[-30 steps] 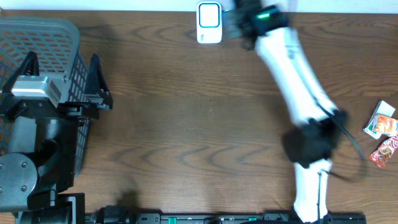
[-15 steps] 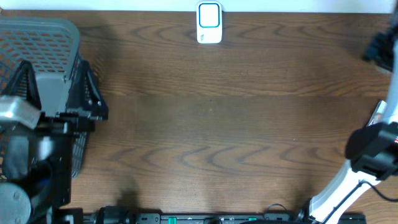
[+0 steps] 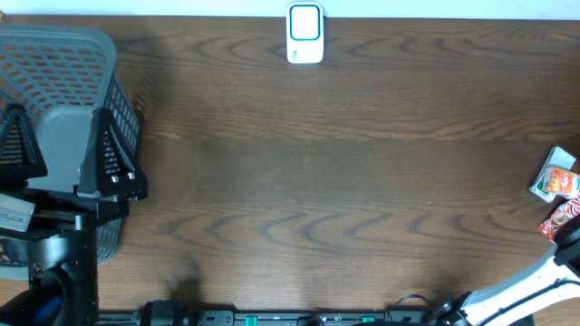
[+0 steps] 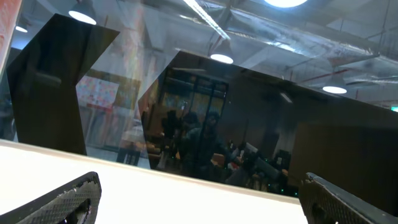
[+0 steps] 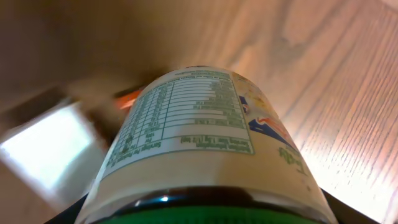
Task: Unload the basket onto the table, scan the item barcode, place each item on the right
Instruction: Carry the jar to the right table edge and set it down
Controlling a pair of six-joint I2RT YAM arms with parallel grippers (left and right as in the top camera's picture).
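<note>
Brown wood table [image 3: 308, 163] holds a white scanner [image 3: 305, 33] at the far edge and snack packs [image 3: 557, 195] on the right. We see a gray basket [image 3: 54, 54] on the left, its inside partly hidden by our left claw [image 3: 63, 149], spread wide over it. Our right claw [image 5: 205, 214] pinches the jar [image 5: 199, 124] above the wood.

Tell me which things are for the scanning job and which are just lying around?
For the job:
- labelled jar
- white scanner

Just lying about, for now:
- grey basket
- snack packets
</note>
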